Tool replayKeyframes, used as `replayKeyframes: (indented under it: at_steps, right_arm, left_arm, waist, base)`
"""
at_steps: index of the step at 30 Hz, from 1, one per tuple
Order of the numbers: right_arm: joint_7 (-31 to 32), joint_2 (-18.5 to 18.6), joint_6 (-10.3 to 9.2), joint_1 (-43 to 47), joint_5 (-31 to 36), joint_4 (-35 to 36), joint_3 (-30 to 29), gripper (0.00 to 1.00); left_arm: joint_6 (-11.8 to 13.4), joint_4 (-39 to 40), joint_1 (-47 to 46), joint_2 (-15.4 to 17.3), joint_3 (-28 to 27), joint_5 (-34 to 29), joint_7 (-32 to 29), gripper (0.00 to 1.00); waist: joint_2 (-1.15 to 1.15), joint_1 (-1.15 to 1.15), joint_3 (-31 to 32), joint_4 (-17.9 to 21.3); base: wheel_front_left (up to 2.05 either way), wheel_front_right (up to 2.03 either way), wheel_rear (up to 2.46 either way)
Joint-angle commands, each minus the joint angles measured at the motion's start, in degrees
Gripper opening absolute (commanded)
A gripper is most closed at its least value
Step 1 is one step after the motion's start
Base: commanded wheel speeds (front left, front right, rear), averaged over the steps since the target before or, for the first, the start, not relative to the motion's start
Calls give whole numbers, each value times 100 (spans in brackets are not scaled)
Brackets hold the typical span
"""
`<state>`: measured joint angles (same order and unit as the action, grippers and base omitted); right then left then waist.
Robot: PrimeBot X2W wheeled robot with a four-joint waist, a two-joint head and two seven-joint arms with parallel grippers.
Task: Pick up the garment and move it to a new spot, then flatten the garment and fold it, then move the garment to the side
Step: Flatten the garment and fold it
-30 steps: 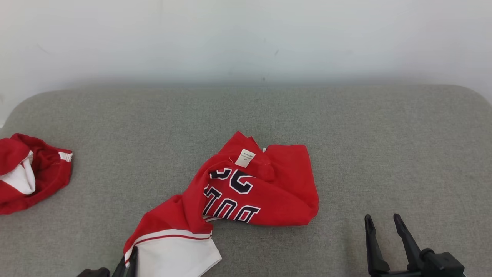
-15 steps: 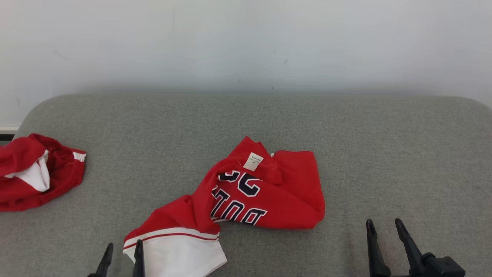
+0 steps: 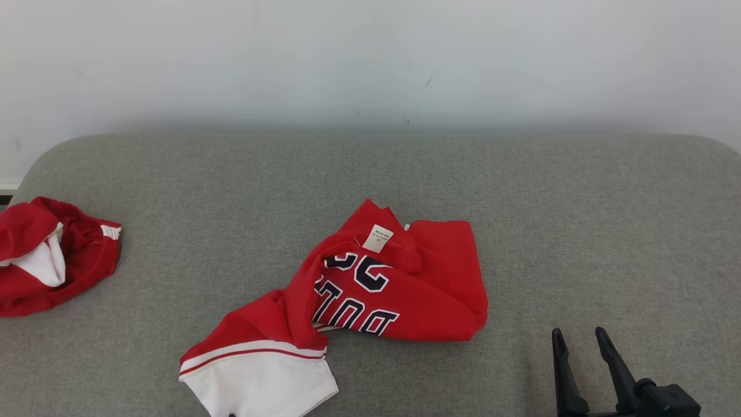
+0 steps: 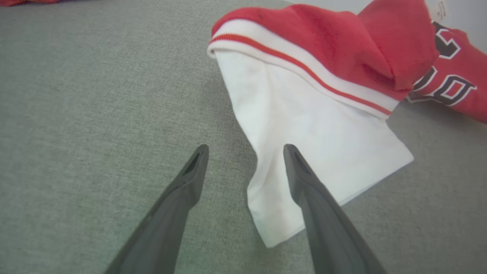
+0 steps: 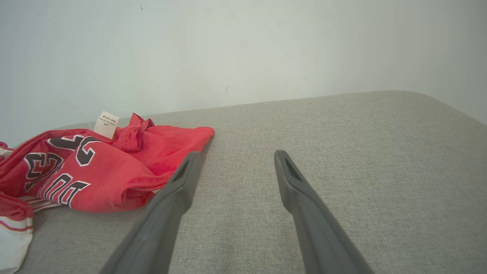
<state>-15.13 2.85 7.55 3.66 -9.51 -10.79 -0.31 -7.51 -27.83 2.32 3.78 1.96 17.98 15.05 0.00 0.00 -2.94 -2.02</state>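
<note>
Red jersey cloth, bunched and creased, makes up the garment (image 3: 376, 289). It lies near the middle of the grey cushion (image 3: 579, 202), a little toward its near edge, and nothing holds it. From that, the carry to a new spot may be over, though the pictures cannot confirm it. Flattening, folding and the move aside all look left to do: the body is doubled over itself, its dark white-edged letters upside down and partly buried. A white label (image 3: 378, 238) sits on the far ridge.

The white panel (image 3: 260, 382), smooth with a red stripe along its band, ends short of the cushion's near edge. There the left gripper (image 4: 246, 147) hovers with jaws spread wide, one finger over the panel, gripping nothing. The right gripper (image 3: 579, 331) stands with fingers parted and empty above the cushion's near right part.

The cushion is coarse woven fabric with rounded corners. Another red-and-white heap (image 3: 52, 263) sits at its left end.
</note>
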Motion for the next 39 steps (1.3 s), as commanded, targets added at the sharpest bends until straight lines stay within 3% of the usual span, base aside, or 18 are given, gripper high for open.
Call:
replayKeyframes:
  at_steps: [1,5,6,7,8,27,39]
  right_arm:
    - [-4,6,-13,-6,26,-23,-9,100]
    - [-4,7,-13,-45,34,-33,-12,100]
    - [-4,7,-13,-49,33,-29,-8,100]
    - [-4,7,-13,-55,32,-22,-8,100]
    - [-4,6,-13,-58,27,-16,-11,100]
    - [-4,7,-13,-106,-100,-14,-48,100]
    - [-4,7,-13,-15,-114,-41,-97,100]
  left_arm:
    - [10,-64,-35,-17,11,85,17,100]
    - [10,-411,-208,-35,143,218,17,100]
    - [9,-443,-229,-39,199,277,17,47]
    - [9,-408,-272,-37,229,329,17,27]
    - [9,-383,-273,-37,265,407,17,0]
    - [10,1966,-639,296,650,334,17,0]
    - [10,2297,-569,324,519,283,17,0]
  waist:
    - [0,0,-16,15]
    - [0,0,-41,42]
    - [0,0,-45,48]
    - [0,0,-50,52]
    - [0,0,-55,56]
    - [0,0,-138,-113]
    - [0,0,-97,-58]
  base:
    - [0,0,0]
    - [0,0,0]
    - [0,0,0]
    - [0,0,0]
    - [0,0,0]
    - [0,0,0]
    - [0,0,0]
